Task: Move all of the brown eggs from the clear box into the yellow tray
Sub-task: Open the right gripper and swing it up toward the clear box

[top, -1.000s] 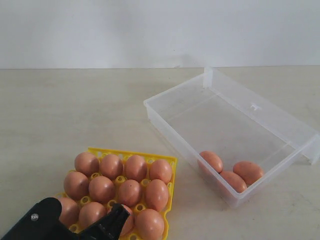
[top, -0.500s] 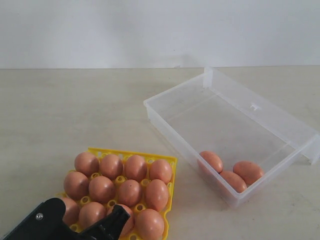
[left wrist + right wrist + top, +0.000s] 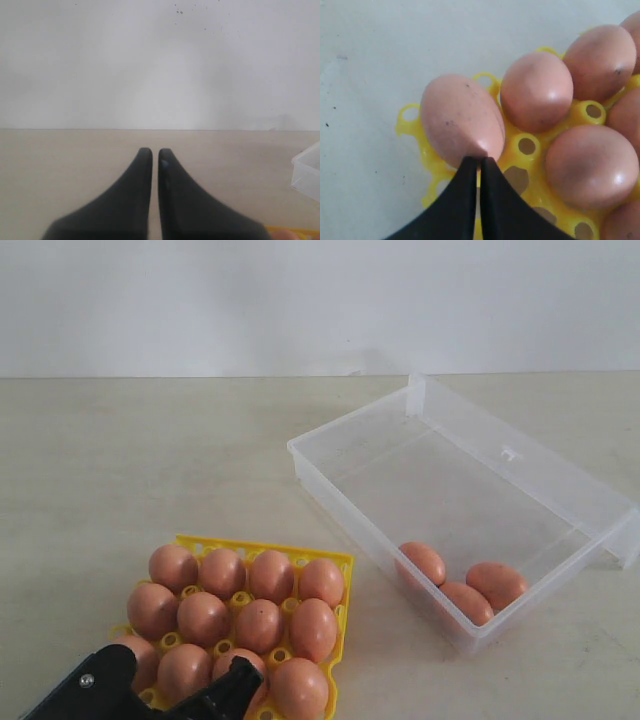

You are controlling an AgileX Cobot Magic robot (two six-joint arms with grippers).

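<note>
Three brown eggs (image 3: 467,600) lie in the near right corner of the clear box (image 3: 330,495). The yellow tray (image 3: 262,546) at the near left holds several brown eggs (image 3: 260,625). A black gripper (image 3: 235,680), which I take for my right one, hangs over the tray's near rows at the picture's bottom edge. In the right wrist view my right gripper (image 3: 480,159) is shut and empty, its tips against a corner egg (image 3: 460,117) seated in the tray (image 3: 572,112). My left gripper (image 3: 151,150) is shut on nothing above bare table, with the tray's edge (image 3: 290,230) beside it.
The box's clear lid flap (image 3: 540,465) lies open along its far long side. A corner of the box (image 3: 307,172) shows in the left wrist view. Pale tabletop stretches back to a white wall. Empty tray cups (image 3: 517,177) lie just under the right gripper.
The black gripper over the tray has slid down toward the bottom edge of the exterior view. Eggs, tray and box have not moved.
</note>
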